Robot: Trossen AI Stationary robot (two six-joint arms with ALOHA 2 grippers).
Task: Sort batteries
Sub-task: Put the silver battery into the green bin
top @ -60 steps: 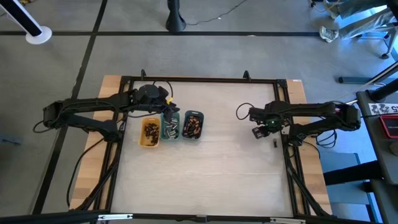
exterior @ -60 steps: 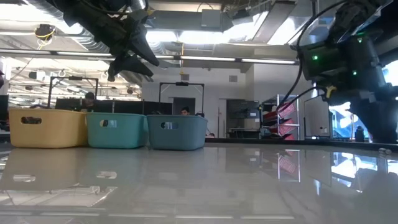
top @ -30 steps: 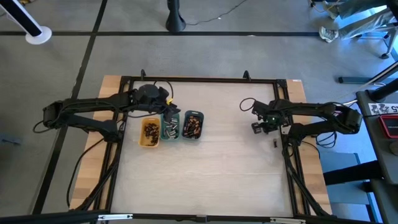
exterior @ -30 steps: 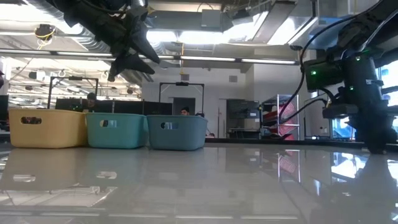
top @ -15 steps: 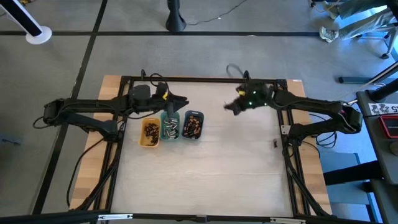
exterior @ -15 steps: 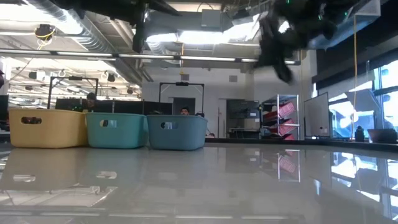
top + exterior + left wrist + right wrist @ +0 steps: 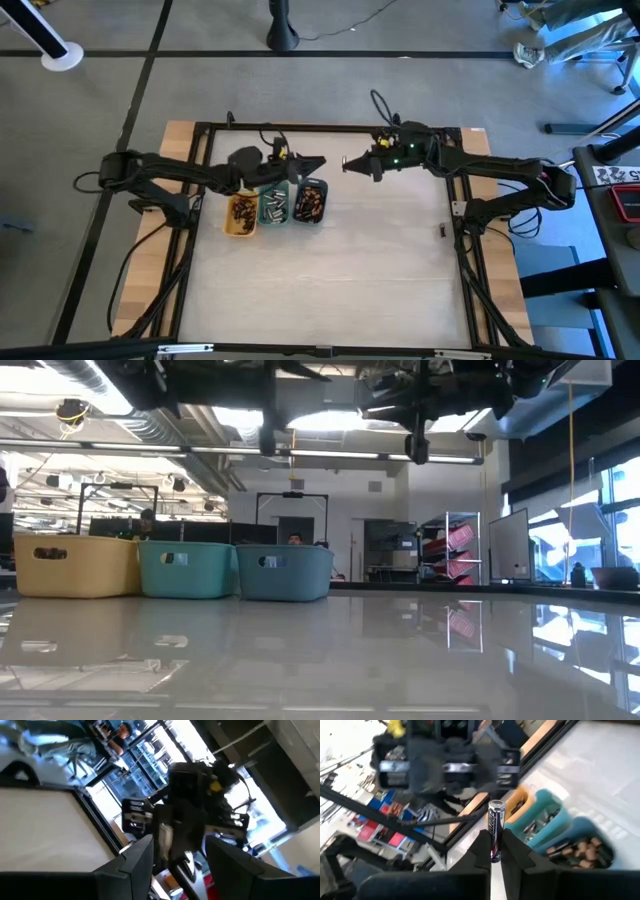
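Note:
Three small trays stand in a row on the table's left half: yellow (image 7: pixel 240 213), teal (image 7: pixel 274 206) and blue (image 7: pixel 311 202), each holding several batteries. My right gripper (image 7: pixel 347 163) hovers level above the table near the far edge, pointing left, shut on one silvery battery with dark markings. My left gripper (image 7: pixel 320 164) hovers level above the trays' far ends, pointing right at it. It is open (image 7: pixel 180 870), a short gap away from the right gripper, and nothing is between its fingers. My right gripper pinches the battery's rear half (image 7: pixel 494 852) between its two fingers (image 7: pixel 481 851). The fingers come level from the table's right, and the battery lies across them. Its silvery-capped end (image 7: pixel 496 810) sticks out sideways from the fingertips. It is lifted clear of the table.
A black frame rail (image 7: pixel 320 127) runs round the tabletop. A small dark object (image 7: pixel 442 231) lies by the right rail. Bare tabletop (image 7: pixel 330 280) stretches from the trays to the near edge. People sit in the room beyond (image 7: pixel 296 539).
My right gripper has risen from the table's right side and swung left toward the far edge, tipping from pointing down to level, with the battery in it. My left gripper has moved right from above the trays toward it, tipping up to level and staying open.

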